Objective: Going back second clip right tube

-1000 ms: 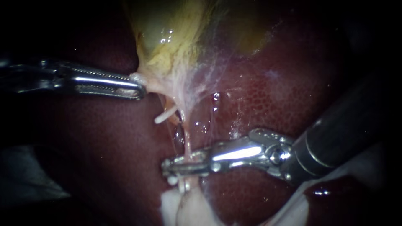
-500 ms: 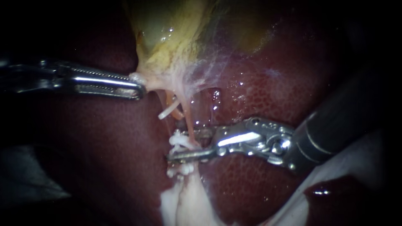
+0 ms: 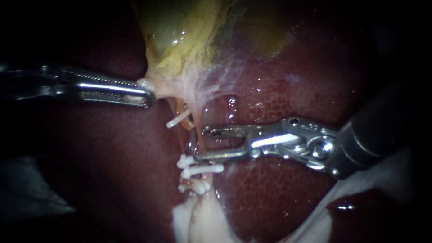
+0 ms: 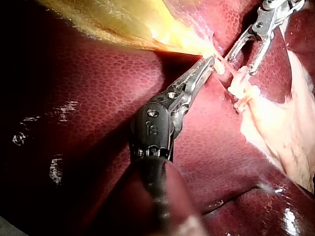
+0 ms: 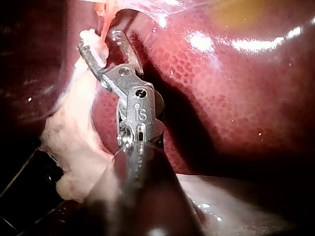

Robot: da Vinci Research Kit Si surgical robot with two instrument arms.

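The yellowish gallbladder (image 3: 180, 40) lies on the dark red liver (image 3: 292, 99). My left instrument (image 3: 146, 93) is shut on the gallbladder's lower edge, which is also seen in the left wrist view (image 4: 209, 64). The thin right tube (image 3: 200, 143) runs down from there. It carries white clips (image 3: 200, 170) stacked just under my right instrument (image 3: 200, 144). That instrument's jaws stand open, with the tube at their tips. A further white clip (image 3: 177, 119) sits on the left tube. In the right wrist view the open jaws (image 5: 98, 42) flank pale tissue and the tube (image 5: 106, 14).
Pale fatty tissue (image 3: 198, 222) spreads below the clips. A thin whitish membrane (image 3: 225, 76) stretches from the gallbladder over the liver. Beside my right instrument's shaft lies a pale band (image 3: 382, 180). The liver's wet surface fills the surroundings.
My right instrument's jaws have opened and risen along the tube, drawing back to the right. A white clip now shows where they were. The left instrument holds still.
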